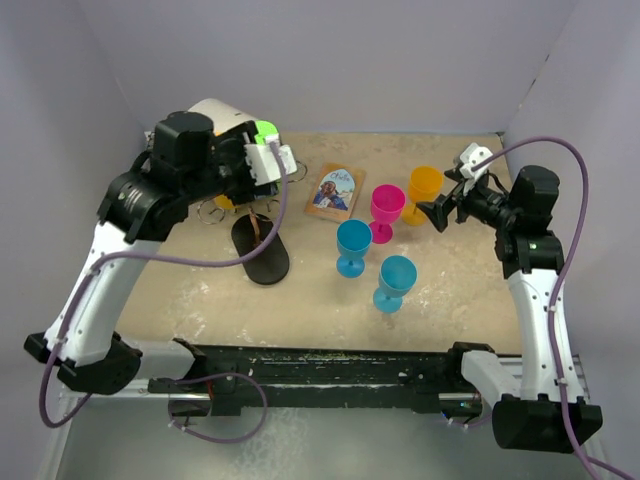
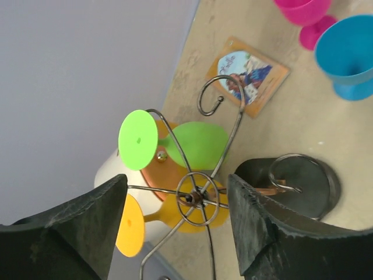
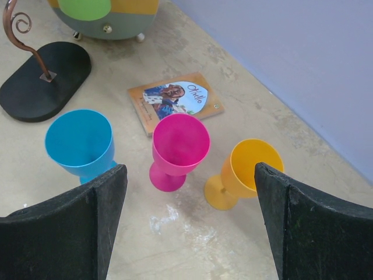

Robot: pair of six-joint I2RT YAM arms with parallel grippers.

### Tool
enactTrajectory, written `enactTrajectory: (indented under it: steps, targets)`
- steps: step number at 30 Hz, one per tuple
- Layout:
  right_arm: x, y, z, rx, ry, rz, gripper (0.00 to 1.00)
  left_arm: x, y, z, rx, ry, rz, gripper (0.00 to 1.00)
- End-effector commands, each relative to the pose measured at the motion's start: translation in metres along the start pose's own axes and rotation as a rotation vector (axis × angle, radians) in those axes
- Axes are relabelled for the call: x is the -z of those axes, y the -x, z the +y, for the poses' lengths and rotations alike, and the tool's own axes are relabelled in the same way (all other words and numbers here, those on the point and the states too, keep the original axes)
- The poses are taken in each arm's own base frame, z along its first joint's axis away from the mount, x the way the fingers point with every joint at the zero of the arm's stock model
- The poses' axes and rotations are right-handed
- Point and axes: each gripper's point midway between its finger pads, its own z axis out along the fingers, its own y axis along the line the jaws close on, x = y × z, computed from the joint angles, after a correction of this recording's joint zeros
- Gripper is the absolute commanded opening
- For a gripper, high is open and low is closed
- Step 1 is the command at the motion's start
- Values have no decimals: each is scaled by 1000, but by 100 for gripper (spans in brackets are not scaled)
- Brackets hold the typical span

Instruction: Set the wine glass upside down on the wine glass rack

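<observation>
Green wine glass (image 2: 197, 144), rack (image 3: 44, 81) (dark wire)

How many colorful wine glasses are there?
6. Standing on the table: orange glass, pink glass, far blue glass, near blue glass. Hanging on the wine glass rack: green glass and a second orange glass. The left arm might hide more.

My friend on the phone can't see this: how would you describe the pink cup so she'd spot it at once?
On the tan table, find the picture card lying flat near the middle. The pink wine glass stands upright just right of that card, between an orange glass and a blue glass. It is the only pink one.
</observation>
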Motion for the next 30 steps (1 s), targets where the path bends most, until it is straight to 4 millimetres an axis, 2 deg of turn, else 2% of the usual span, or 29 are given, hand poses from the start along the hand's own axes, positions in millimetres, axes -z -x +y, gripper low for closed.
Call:
enactTrajectory:
  steps: [1,3,4,5,8,11,14,16,24,30]
  targets:
    - [5,21,-16,90,-31,3,93,30,21,-17,155,-52,-152,76]
    - [2,22,-19,79,-24,16,93,39,19,-15,214,-26,-166,88]
    - [0,21,-22,71,-23,25,93,43,20,-12,245,-7,-177,97]
    - [-2,21,-24,64,-22,31,93,48,20,-9,276,13,-188,100]
    - [-10,19,-42,6,-78,61,92,59,17,0,352,63,-206,99]
    - [-15,9,-81,-84,-253,113,88,68,10,10,410,126,-205,99]
    - [-21,-12,-112,-159,-376,192,83,74,2,19,426,184,-194,99]
    - [-26,-26,-122,-192,-414,234,81,74,-3,20,425,205,-181,99]
    - [-52,-74,-147,-260,-473,382,60,77,-14,18,411,232,-157,99]
    - [-73,-103,-147,-271,-458,465,48,80,-17,17,407,237,-154,99]
